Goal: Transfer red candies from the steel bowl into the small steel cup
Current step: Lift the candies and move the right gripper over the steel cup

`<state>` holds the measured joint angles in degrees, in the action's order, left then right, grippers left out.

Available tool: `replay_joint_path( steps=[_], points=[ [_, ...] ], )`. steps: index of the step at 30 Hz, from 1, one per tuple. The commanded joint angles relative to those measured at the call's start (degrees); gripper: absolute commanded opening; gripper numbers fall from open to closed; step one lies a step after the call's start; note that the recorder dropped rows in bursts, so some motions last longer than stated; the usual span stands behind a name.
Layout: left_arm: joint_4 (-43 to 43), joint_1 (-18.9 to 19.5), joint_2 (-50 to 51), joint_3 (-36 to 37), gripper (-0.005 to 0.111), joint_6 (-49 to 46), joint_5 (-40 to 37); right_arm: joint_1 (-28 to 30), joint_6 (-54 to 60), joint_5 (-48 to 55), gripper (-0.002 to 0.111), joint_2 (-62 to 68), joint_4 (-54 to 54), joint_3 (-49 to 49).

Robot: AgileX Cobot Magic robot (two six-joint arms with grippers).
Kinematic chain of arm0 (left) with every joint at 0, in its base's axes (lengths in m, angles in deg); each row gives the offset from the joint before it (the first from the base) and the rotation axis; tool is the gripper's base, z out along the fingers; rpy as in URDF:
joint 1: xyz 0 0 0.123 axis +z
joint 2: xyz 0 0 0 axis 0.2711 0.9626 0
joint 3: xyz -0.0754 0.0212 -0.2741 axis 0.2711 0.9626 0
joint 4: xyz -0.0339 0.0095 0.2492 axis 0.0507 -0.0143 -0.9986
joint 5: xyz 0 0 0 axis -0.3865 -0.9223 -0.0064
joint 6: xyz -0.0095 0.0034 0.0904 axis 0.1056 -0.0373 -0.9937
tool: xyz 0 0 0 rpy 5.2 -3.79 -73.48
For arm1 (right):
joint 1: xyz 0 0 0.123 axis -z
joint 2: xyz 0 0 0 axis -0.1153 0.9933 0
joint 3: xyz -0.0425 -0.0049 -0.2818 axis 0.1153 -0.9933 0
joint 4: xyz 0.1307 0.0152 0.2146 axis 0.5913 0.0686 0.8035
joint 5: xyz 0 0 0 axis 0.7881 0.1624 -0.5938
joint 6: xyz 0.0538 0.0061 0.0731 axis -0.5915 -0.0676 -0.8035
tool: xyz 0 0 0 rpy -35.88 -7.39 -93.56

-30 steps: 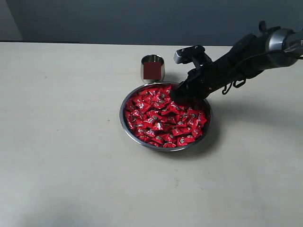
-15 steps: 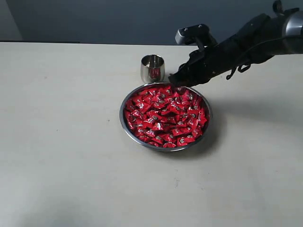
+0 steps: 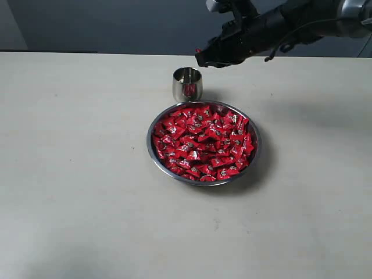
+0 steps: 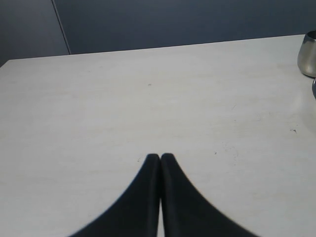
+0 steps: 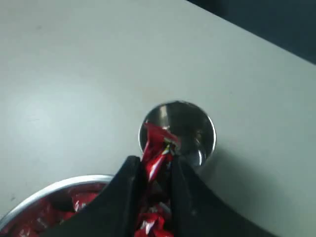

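Observation:
The steel bowl [image 3: 153, 156] sits mid-table, heaped with red candies [image 3: 200, 142]. Just behind it stands the small steel cup [image 3: 187, 85], which shows a red reflection on its side. My right gripper [image 3: 200, 58] hangs in the air above and slightly right of the cup, shut on a red candy [image 5: 157, 148] that sticks out past the fingertips over the cup [image 5: 190, 131]. The bowl's rim [image 5: 54, 187] shows beside that gripper [image 5: 154, 165]. My left gripper [image 4: 160, 157] is shut and holds nothing, over bare table, with the cup [image 4: 308, 54] at the frame's edge.
The pale table [image 3: 75, 174] stretches wide on all sides of the bowl. A dark wall [image 3: 116, 23] runs behind the table's far edge. The right arm [image 3: 302, 20] reaches in from the upper right.
My right gripper has lifted out of the bowl's far edge with a candy and moved up and left to above the cup. The left gripper shows no earlier frame.

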<state>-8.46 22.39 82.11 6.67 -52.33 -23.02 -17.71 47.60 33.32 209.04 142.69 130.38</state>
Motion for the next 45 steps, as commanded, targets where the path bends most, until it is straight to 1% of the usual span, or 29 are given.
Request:
replay_joint_path(
  steps=[1, 5, 11, 16, 22, 25, 26, 28, 29, 31, 32, 33, 41, 45],
  points=[
    [-0.1, -0.5, -0.3, -0.5, 0.0, 0.1, 0.3, 0.2, 0.5, 3.1, 0.0, 5.5, 0.3, 7.3],
    [-0.1, -0.5, -0.3, -0.5, 0.0, 0.1, 0.3, 0.2, 0.4, 5.2, 0.0, 10.0, 0.3, 12.5],
    [-0.1, -0.5, -0.3, -0.5, 0.0, 0.1, 0.3, 0.2, -1.4, 5.6, 0.0, 14.9, 0.3, 18.2],
    [-0.1, -0.5, -0.3, -0.5, 0.0, 0.1, 0.3, 0.2, -1.4, 4.8, 0.0, 16.6, 0.0, 19.3],
    [-0.1, -0.5, -0.3, -0.5, 0.0, 0.1, 0.3, 0.2, -3.5, 4.0, 0.001, 16.9, -4.6, 19.3],
    [-0.1, -0.5, -0.3, -0.5, 0.0, 0.1, 0.3, 0.2, -4.0, 3.7, 0.001, 16.9, -5.0, 19.3],
    [-0.1, -0.5, -0.3, -0.5, 0.0, 0.1, 0.3, 0.2, -4.0, 3.7, 0.003, 16.9, -5.0, 19.3],
    [-0.1, -0.5, -0.3, -0.5, 0.0, 0.1, 0.3, 0.2, -4.3, 3.7, 0.012, 16.9, -5.0, 19.3],
    [-0.1, -0.5, -0.3, -0.5, 0.0, 0.1, 0.3, 0.2, -4.7, 4.0, 0.021, 16.9, -5.0, 19.3],
    [-0.1, -0.5, -0.3, -0.5, 0.0, 0.1, 0.3, 0.2, -4.8, 4.1, 0.036, 16.9, -5.0, 19.3],
    [-0.1, -0.5, -0.3, -0.5, 0.0, 0.1, 0.3, 0.2, -4.8, 4.2, 0.041, 16.9, -5.1, 19.3],
    [-0.1, -0.5, -0.3, -0.5, 0.0, 0.1, 0.3, 0.2, -4.8, 4.4, 0.044, 16.9, -5.1, 19.3],
    [-0.1, -0.5, -0.3, -0.5, 0.0, 0.1, 0.3, 0.3, -7.2, 6.3, 0.045, 12.8, -6.1, 19.3],
    [-0.1, -0.5, -0.3, -0.5, 0.0, 0.1, 0.3, 0.3, -7.4, 10.6, 0.045, 9.9, -6.5, 19.3]
  ],
)
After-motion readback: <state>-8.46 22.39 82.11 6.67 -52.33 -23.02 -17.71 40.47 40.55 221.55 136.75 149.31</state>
